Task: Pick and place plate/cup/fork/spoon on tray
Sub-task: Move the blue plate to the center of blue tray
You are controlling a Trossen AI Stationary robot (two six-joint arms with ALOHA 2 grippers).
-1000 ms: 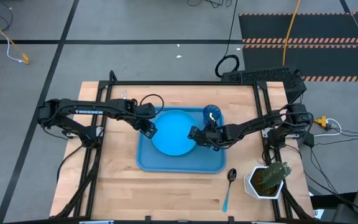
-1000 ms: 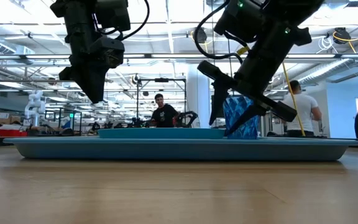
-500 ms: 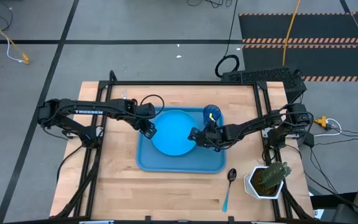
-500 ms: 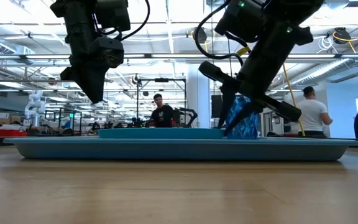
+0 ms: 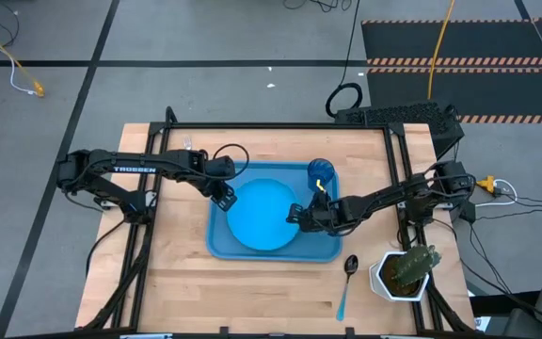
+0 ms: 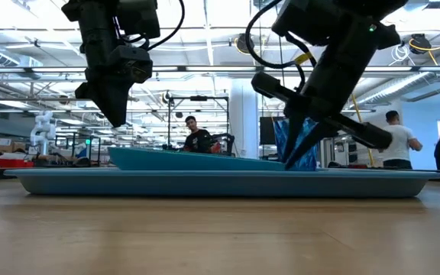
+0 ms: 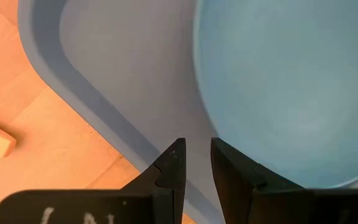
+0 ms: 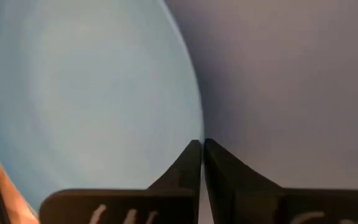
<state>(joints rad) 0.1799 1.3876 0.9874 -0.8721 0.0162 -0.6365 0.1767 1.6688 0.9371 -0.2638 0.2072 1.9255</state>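
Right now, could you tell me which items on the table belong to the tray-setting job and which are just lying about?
Part of the job:
- tray
- plate, on the tray, one edge raised
- cup, on the tray
- spoon, on the table beside the tray
- fork: cannot be made out

Just lying about:
- potted cactus, at the table's corner

A pale wooden butcher-block table stands on a grey floor crossed by black tape lines. Dark ribbed mats with orange-striped edges lie beyond. Bright ceiling strip lights illuminate an open workshop where people stand.
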